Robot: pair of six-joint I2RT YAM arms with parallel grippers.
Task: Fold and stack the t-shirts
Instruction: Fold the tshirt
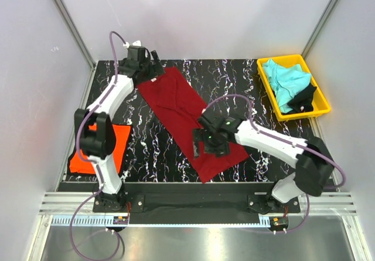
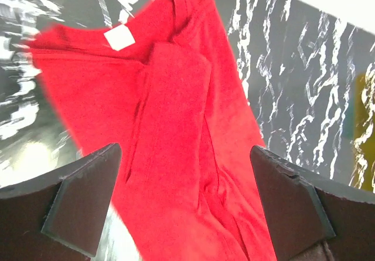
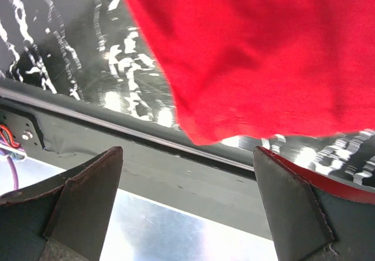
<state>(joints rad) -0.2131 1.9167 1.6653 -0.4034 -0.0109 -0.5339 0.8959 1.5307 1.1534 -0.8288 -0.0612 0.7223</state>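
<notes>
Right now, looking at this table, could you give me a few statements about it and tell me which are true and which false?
1. A large dark red cloth t-shirt lies spread on the black marbled table. True.
2. The left pincer is clamped on that shirt's collar. False: its jaws stand open and hold nothing, by the collar end.
3. The yellow plastic tray holds a turquoise cloth garment and a black cloth garment. True.
4. The bright orange cloth t-shirt lies in the tray. False: it lies flat on the table, at the near left.
5. The right pincer is open, by the red shirt's hem. True.
</notes>
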